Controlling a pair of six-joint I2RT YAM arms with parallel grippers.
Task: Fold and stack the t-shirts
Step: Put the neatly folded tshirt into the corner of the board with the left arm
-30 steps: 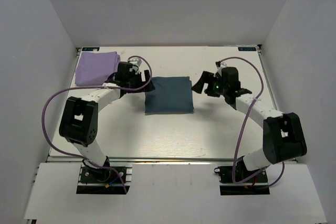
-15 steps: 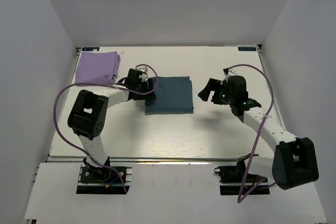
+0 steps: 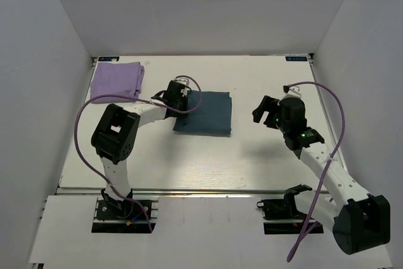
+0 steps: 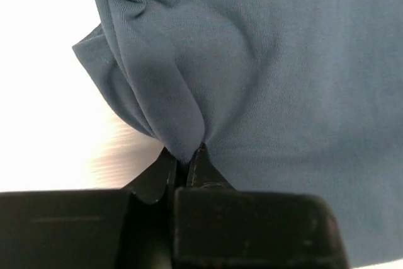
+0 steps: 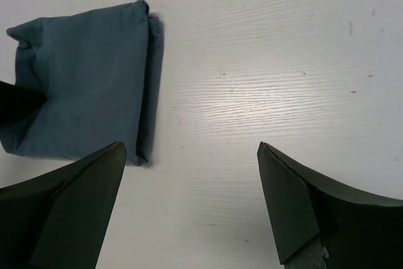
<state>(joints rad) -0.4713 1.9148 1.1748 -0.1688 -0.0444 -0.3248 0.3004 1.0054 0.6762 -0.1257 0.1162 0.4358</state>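
A folded slate-blue t-shirt lies mid-table. My left gripper is at its left edge, shut on a pinch of the cloth. In the left wrist view the blue fabric bunches into a fold between the closed tips of that gripper. The lavender t-shirt lies folded at the far left corner, untouched. My right gripper hovers open to the right of the blue t-shirt. The right wrist view has the gripper over bare table with nothing between its fingers.
White walls close in the table on the left, back and right. The white tabletop runs bare toward the near edge. Purple cables loop from both arms.
My left gripper slid right onto the blue t-shirt's left edge and shut on the cloth. The right arm pulled back right and toward the near side, away from the shirt.
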